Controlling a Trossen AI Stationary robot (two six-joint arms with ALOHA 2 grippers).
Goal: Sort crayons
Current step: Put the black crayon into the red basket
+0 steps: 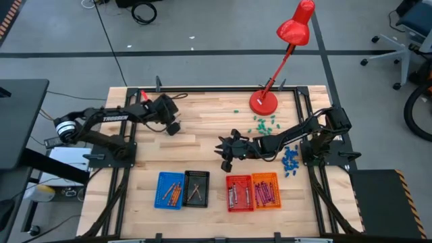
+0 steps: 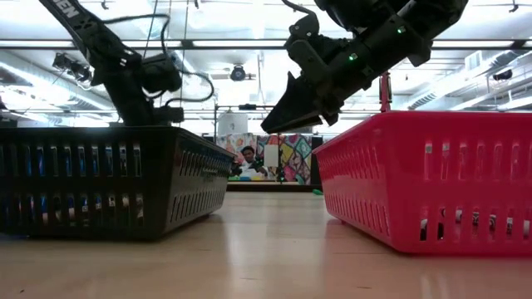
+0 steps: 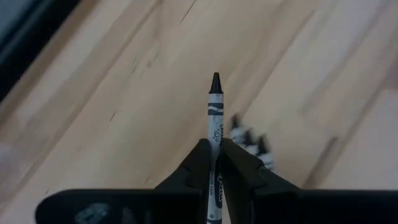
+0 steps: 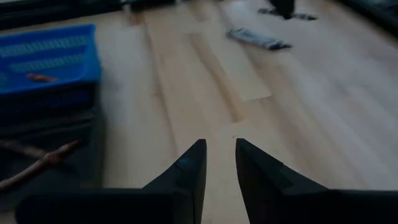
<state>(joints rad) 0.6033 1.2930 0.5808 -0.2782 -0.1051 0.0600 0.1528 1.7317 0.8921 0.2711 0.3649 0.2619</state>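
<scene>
My left gripper [image 1: 173, 125] is over the far left part of the table, shut on a grey-wrapped crayon with a black tip [image 3: 215, 109]. Another grey crayon [image 4: 257, 38] lies on the wood close to it, and shows blurred in the left wrist view [image 3: 250, 139]. My right gripper [image 1: 225, 154] is open and empty above the table's middle, behind the gap between the black basket [image 2: 108, 178] and the red basket [image 2: 432, 178]. In the low view the right gripper [image 2: 281, 118] hangs above basket height. My left gripper pinches the crayon's wrapped shaft [image 3: 214, 144] between its two fingers. The crayon lies along the fingers, and its black tip [image 3: 215, 81] sticks out well past the fingertips. Its back end runs between the fingers toward the wrist.
Four baskets stand in a row at the near side: blue [image 1: 171, 190] with orange-brown crayons, black [image 1: 196, 187], red [image 1: 239, 193], orange [image 1: 266, 190] with purple crayons. A red lamp's base [image 1: 263, 102], green bits [image 1: 263, 124] and blue chunks [image 1: 290, 159] lie at the far right.
</scene>
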